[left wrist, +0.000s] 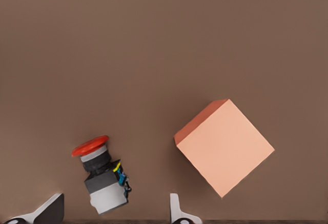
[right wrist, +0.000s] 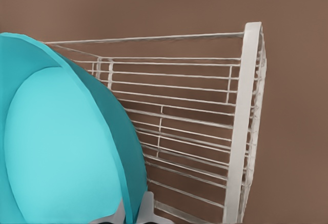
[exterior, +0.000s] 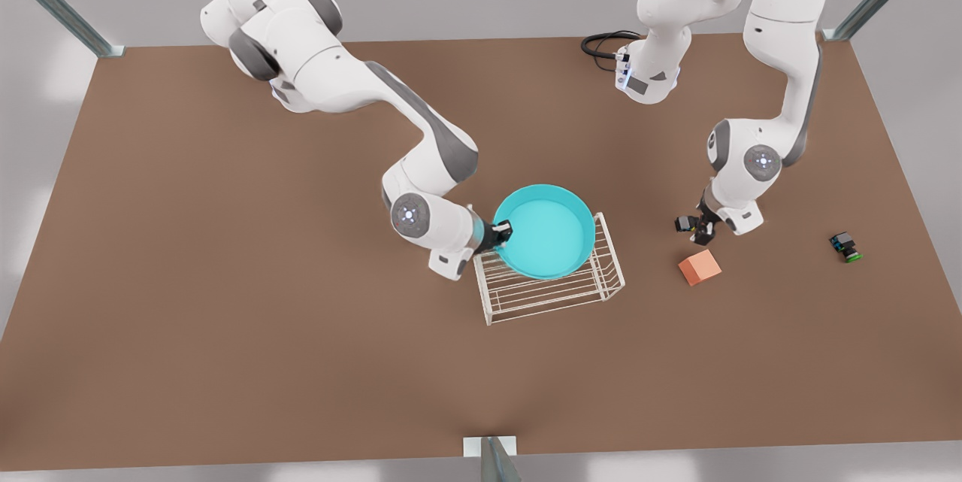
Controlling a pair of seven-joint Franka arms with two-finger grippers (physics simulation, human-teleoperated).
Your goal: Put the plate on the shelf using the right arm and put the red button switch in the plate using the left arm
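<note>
Here, on the brown table (exterior: 225, 316), right pincer (exterior: 502, 231) pinches the plate (exterior: 545, 234); left pincer (exterior: 703, 230) spread.

flat matte brown tabletop (exterior: 225, 316), pale grey floor (exterior: 924, 166) around it, grey-green metal frame posts (exterior: 52, 1) at corners, soft even light

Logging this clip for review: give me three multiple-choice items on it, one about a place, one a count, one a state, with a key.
1. Where is the plate?
A. over the shelf
B. beside the orange cube
C. at the table's far edge

2. How many button switches lie on the table?
A. one
B. two
C. three

3. What is the right gripper doing?
A. hanging open
B. shut on the plate's rim
C. holding the cube

Key: 1 A, the plate overlaps the shelf. 2 B, red button switch under the left gripper, green button switch farther off. 3 B, fingers pinch the rim.
</note>
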